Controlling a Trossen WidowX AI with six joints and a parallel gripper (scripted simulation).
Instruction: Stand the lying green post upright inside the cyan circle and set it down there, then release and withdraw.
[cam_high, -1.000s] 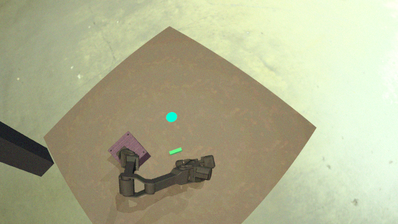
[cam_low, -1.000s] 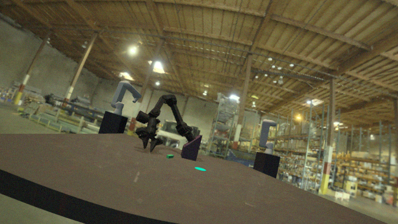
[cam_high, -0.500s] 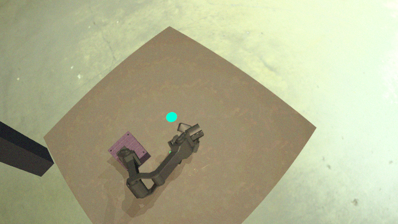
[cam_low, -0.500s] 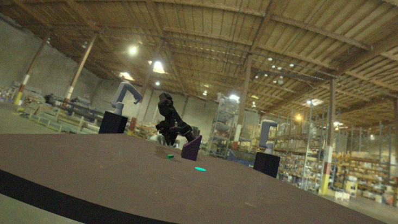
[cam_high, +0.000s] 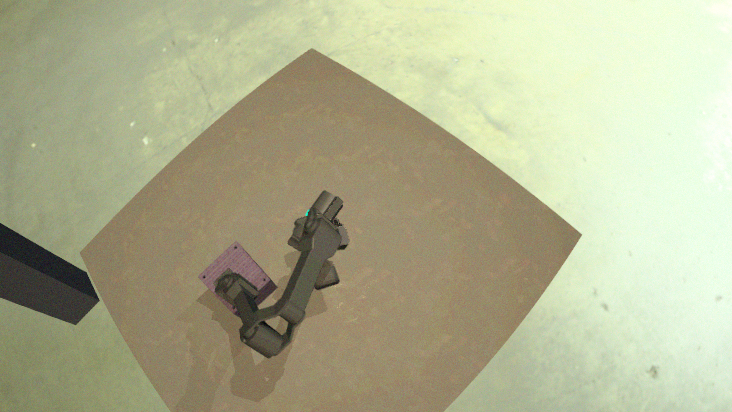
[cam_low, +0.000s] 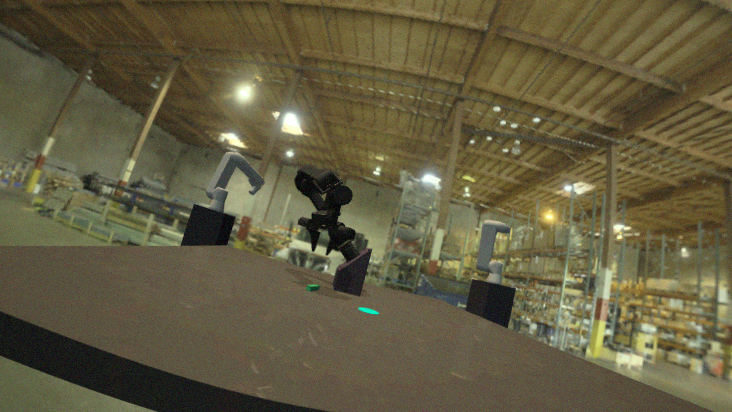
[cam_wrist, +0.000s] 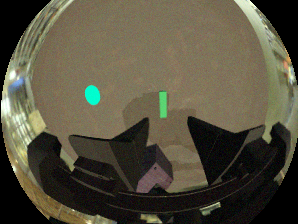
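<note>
The green post (cam_low: 312, 287) (cam_wrist: 162, 104) lies flat on the brown table (cam_high: 409, 204) (cam_low: 153, 307). The cyan circle (cam_low: 368, 310) (cam_wrist: 92, 95) is a flat disc on the table, apart from the post, to its left in the wrist view. In the overhead view the arm covers the post, and only a sliver of the cyan circle (cam_high: 307, 212) shows. My gripper (cam_low: 321, 249) (cam_wrist: 168, 120) hangs well above the post, pointing down, fingers partly open and empty. The post shows just beyond the gap between the fingertips.
The arm's purple base block (cam_high: 240, 261) (cam_low: 353, 271) stands close beside the post. Two black pedestals (cam_low: 207, 225) (cam_low: 489, 301) with pale arms stand beyond the table. A dark box (cam_high: 40, 276) lies off the table's left corner.
</note>
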